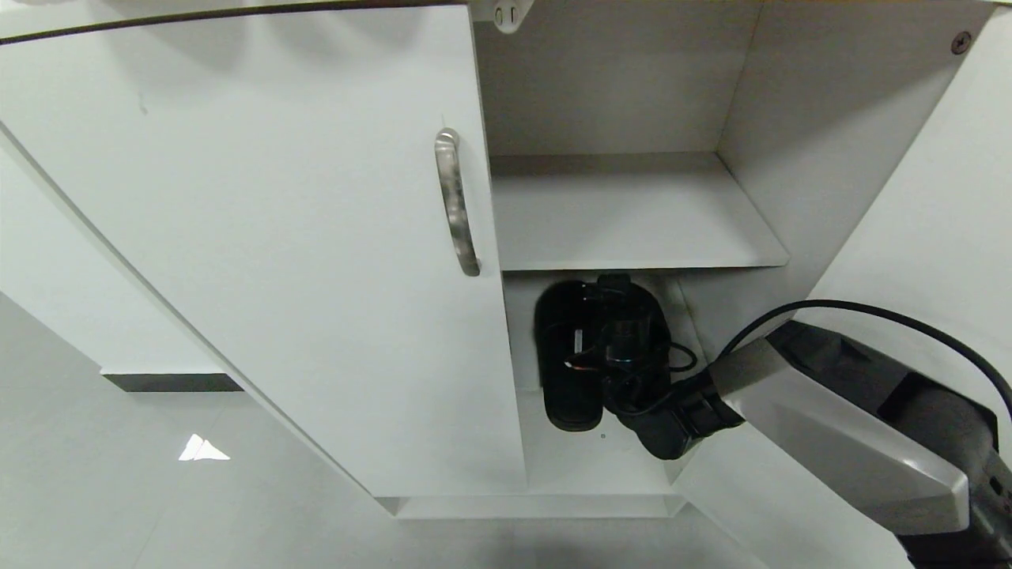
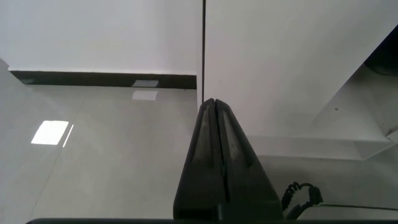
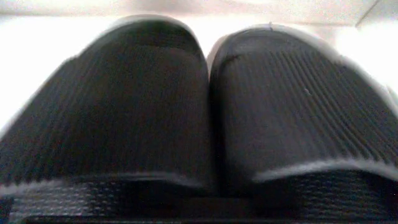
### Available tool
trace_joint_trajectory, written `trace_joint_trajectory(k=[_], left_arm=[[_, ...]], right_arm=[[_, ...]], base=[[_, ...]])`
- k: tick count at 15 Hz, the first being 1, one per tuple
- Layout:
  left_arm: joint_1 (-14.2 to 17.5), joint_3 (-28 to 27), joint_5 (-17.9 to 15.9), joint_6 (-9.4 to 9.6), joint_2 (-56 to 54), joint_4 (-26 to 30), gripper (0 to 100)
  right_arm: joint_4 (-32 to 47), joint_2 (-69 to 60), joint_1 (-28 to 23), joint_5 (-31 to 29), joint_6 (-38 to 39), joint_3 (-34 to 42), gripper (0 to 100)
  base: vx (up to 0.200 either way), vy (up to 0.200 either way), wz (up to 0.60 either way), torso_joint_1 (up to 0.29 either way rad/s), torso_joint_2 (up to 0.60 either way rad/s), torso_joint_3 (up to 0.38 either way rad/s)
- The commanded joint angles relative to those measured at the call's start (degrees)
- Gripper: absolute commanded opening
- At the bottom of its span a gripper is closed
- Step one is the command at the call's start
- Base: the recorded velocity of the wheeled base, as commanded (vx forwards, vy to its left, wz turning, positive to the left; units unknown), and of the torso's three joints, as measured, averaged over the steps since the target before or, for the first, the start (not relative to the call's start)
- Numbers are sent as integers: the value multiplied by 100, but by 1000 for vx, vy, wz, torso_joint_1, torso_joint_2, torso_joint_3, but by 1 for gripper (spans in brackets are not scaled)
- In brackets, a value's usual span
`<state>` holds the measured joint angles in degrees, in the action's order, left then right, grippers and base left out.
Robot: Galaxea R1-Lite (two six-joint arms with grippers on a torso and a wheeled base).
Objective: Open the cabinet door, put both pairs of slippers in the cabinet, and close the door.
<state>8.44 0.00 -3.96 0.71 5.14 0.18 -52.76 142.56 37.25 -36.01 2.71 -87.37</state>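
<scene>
Black ribbed slippers point(image 1: 563, 387) lie side by side, touching, in the white cabinet's point(image 1: 791, 118) lower compartment, under its shelf point(image 1: 632, 213). Over them sits the right gripper point(image 1: 617, 316); whether it grips them cannot be told. The left gripper point(image 2: 214, 109) is pressed closed, holding nothing.

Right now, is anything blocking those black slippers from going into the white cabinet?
Nothing visible does. The black ribbed slippers already lie on the white cabinet's bottom floor, below the shelf, with the right claw over them.
</scene>
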Motion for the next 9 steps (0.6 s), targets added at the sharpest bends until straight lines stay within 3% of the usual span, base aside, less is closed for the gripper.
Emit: trace_joint_trajectory(k=[1,4,9], left_arm=[[0,0,1,0,13,-1,0],[0,0,1,-27,4,-1,0],[0,0,-8,-36,13,-1,0]], right_arm=[[3,97,1,-2,2,-96,100],[-6,44,19,-11,11,27,100],[-806,-1002,230,6,11,1987,100]], base=[[0,0,0,0,0,0],[0,0,0,0,0,0],[0,0,0,0,0,0]])
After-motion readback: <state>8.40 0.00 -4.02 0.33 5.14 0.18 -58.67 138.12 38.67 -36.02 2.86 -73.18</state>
